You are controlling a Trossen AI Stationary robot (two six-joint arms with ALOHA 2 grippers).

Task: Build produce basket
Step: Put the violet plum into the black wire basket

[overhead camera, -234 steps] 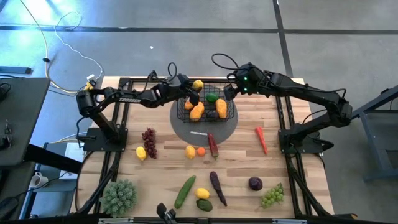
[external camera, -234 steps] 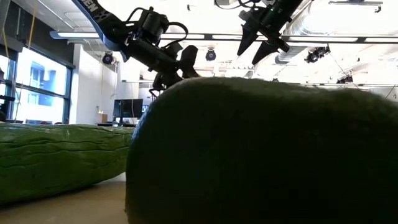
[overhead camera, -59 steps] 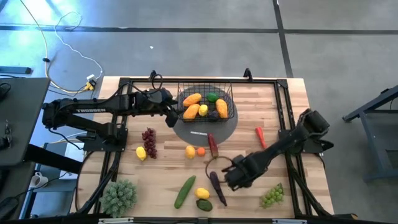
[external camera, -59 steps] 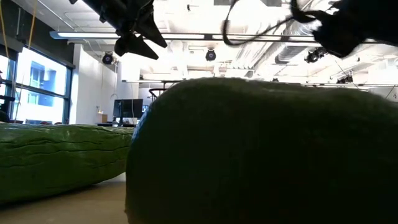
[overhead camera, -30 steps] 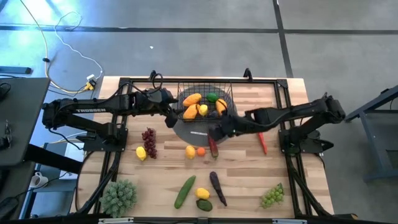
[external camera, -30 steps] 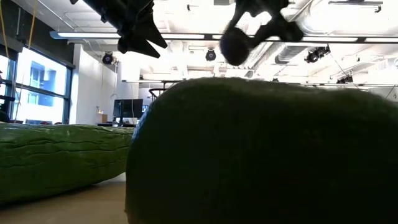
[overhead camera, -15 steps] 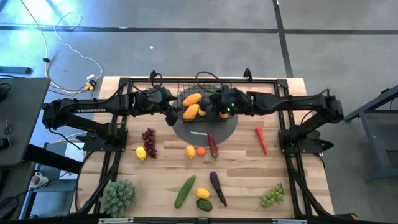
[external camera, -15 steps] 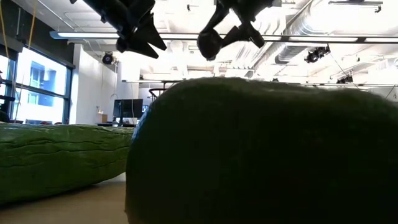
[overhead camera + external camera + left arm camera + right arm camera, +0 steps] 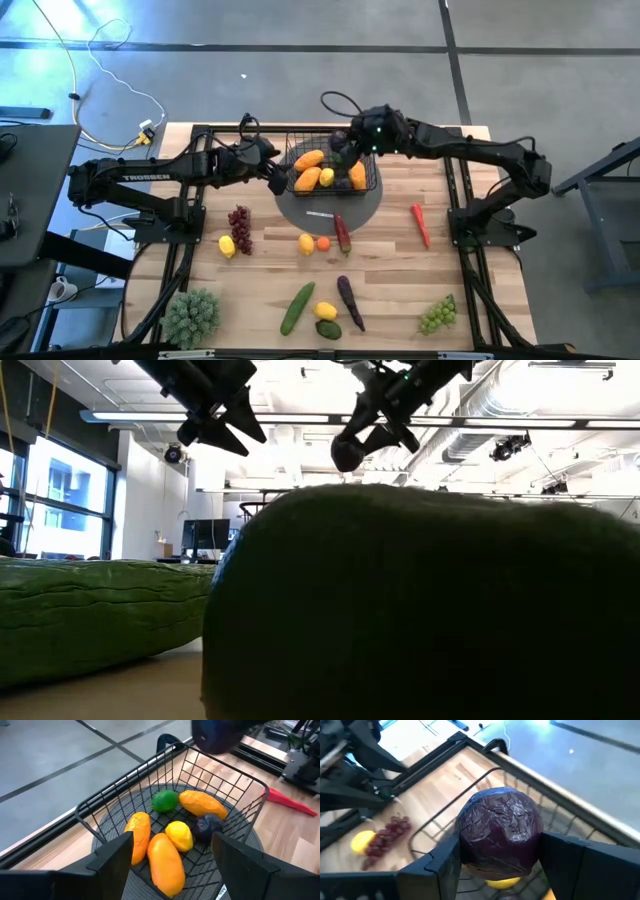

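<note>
- Right now the right gripper [image 9: 500, 865] hangs above the far side of the basket [image 9: 368, 183], its fingers pinched on a dark purple plum [image 9: 499, 834].
- In the low view that plum [image 9: 346, 455] shows as a dark ball under the right gripper [image 9: 372, 432], up off the table.
- Left gripper [image 9: 272, 178] waits just left of the basket, fingers spread and holding nothing; the left wrist view looks between them [image 9: 170, 851] into the basket [image 9: 87, 816].
- Inside the basket lie three orange-yellow fruits [image 9: 163, 862], a lemon [image 9: 179, 834], a lime [image 9: 165, 801] and a second dark plum [image 9: 208, 826].
- Basket sits on a grey disc [image 9: 305, 207] at the far middle of the table [image 9: 470, 192].
- Still on the table: purple grapes [image 9: 240, 227] and a lemon [image 9: 227, 245] on the left, a chili [image 9: 420, 223] on the right.
- Near the middle lie a small yellow fruit [image 9: 306, 243], a small orange one [image 9: 322, 242] and a dark red piece [image 9: 343, 233].
- Along the near edge are a cucumber [image 9: 297, 307], an eggplant [image 9: 350, 301], a lemon [image 9: 325, 311], a dark green piece [image 9: 328, 329], green grapes [image 9: 437, 315] and a spiky green clump [image 9: 190, 317].
</note>
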